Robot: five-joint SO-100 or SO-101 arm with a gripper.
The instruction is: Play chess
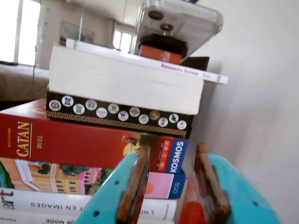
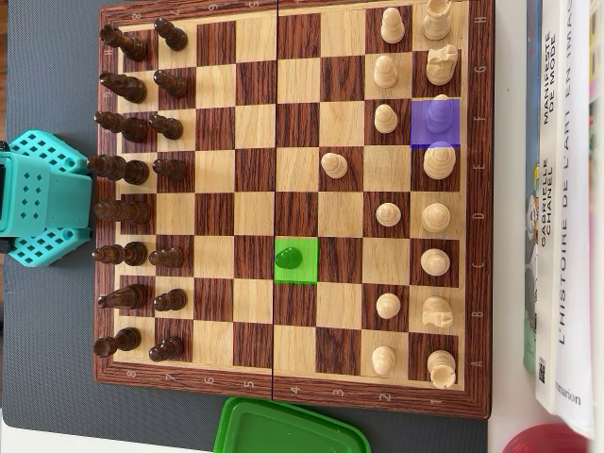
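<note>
In the wrist view the claw point(image 1: 170, 182) fills the bottom edge, its two rust-coloured fingers point(image 1: 133, 186) standing apart with nothing between them, and it is aimed level across the table rather than down at the game, so the board does not show there at all. Behind it rises a stack of books point(image 1: 93, 140) and a red game box point(image 1: 70, 137), seemingly piled up to serve as a stand for the phone point(image 1: 180, 21) perched on top, which probably films the board from above. From overhead, the teal arm point(image 2: 38, 198) sits at the left edge beside the dark pieces, pulled back off the chessboard point(image 2: 293, 203), likely waiting while the position is read. The dark pieces point(image 2: 137, 189) fill two columns on the left, the pale ones point(image 2: 415, 189) stand on the right, with one pale pawn point(image 2: 334, 165) advanced toward the middle. Two squares are tinted: a green one point(image 2: 295, 260) near the centre holds a pawn coloured by the tint, and a purple one point(image 2: 435, 123) in the far right column covers another piece; these look like markers for a move, though which is start and which is goal cannot be told. The tints hide the true colour of both pieces. A green lid point(image 2: 288, 429) is cut off at the bottom, and the arm's body is cropped at the left.
</note>
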